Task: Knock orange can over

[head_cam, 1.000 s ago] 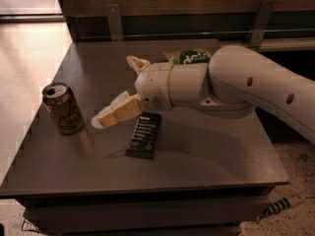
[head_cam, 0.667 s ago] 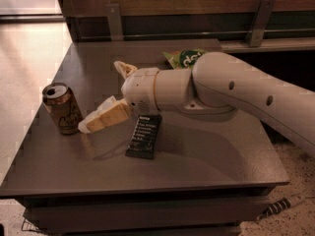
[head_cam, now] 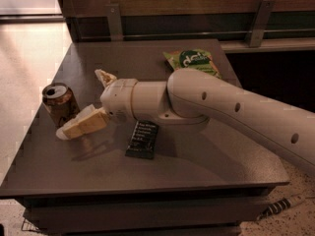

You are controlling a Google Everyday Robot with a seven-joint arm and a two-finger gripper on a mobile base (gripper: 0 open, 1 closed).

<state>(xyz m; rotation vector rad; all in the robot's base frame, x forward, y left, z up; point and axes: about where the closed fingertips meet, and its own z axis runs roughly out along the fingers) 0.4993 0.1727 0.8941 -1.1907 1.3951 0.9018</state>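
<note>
The orange can (head_cam: 59, 104) stands upright near the left edge of the grey table (head_cam: 162, 181), its silver pull-tab top showing. My gripper (head_cam: 81, 102) is just right of the can, at the end of the white arm that reaches in from the right. The gripper is open: one finger (head_cam: 105, 76) points up and back, the other finger (head_cam: 84, 124) lies low over the table with its tip in front of the can. Nothing is held.
A black bar (head_cam: 142, 139) lies flat on the table under the wrist. A green snack bag (head_cam: 193, 60) lies at the back right. A wall with a metal rail runs behind the table. The floor drops off left of the can.
The gripper has moved left across the table, from beside the black bar to the can. Its lower finger is now in front of the can, which still stands upright in place.
</note>
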